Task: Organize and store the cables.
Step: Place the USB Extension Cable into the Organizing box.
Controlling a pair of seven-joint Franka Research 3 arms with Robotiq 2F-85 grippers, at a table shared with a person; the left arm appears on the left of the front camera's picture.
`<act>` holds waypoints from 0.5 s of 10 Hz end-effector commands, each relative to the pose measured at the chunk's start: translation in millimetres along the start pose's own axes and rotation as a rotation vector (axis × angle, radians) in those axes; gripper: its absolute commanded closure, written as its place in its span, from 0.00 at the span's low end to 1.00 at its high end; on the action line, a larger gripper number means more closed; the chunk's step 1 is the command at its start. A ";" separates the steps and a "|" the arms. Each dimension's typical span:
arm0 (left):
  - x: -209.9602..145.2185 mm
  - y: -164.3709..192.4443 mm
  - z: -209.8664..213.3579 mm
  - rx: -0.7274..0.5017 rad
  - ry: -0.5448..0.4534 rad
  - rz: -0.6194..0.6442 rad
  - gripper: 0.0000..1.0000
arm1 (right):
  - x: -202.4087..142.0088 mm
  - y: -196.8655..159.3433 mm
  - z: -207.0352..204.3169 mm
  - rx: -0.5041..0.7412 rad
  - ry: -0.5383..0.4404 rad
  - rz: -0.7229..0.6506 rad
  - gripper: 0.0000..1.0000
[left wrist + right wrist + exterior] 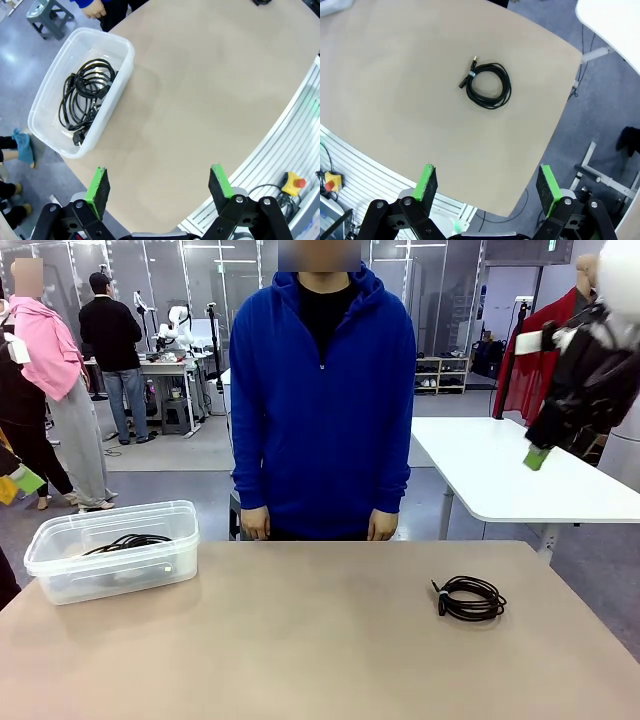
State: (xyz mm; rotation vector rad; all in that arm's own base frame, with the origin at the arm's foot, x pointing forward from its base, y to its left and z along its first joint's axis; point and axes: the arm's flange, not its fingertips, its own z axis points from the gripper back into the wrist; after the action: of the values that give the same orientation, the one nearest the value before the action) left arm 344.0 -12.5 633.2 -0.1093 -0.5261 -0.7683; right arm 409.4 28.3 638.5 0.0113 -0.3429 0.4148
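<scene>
One coiled black cable [470, 598] lies alone on the right half of the tan table [300, 640]. It also lies flat in the right wrist view as a coil [489, 85], far below my open right gripper [486, 186]. In the front view that gripper [540, 452] hangs high at the right, off the table. More black cables [128, 541] rest in a clear plastic bin [170, 565] at the far left. In the left wrist view those cables [85, 95] lie loosely piled in the bin [122, 65]. My open left gripper [159, 187] hovers high above the table, with nothing between its fingers.
A person in a blue hoodie stands at the far edge with both hands [255, 525] hanging down. A white table [520, 475] stands behind at the right. A grey stool [47, 15] is on the floor beyond the bin. An emergency stop button [292, 183] sits by the robot base.
</scene>
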 end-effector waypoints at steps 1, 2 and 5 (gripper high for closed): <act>3.8 1.8 0.8 0.017 0.004 0.013 0.00 | 19.7 4.4 -27.7 -0.048 0.031 -0.077 0.00; 3.8 1.8 0.8 0.017 0.004 0.013 0.00 | 25.0 5.1 -47.0 -0.033 0.037 -0.085 0.00; 3.8 1.8 0.8 0.017 0.004 0.013 0.00 | 26.0 13.8 -77.0 -0.028 0.052 -0.098 0.00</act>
State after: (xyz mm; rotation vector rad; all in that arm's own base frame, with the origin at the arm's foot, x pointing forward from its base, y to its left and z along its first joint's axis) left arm 344.1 -12.5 633.4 -0.1097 -0.5264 -0.7684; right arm 455.1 52.7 578.8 0.0088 -0.2860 0.3476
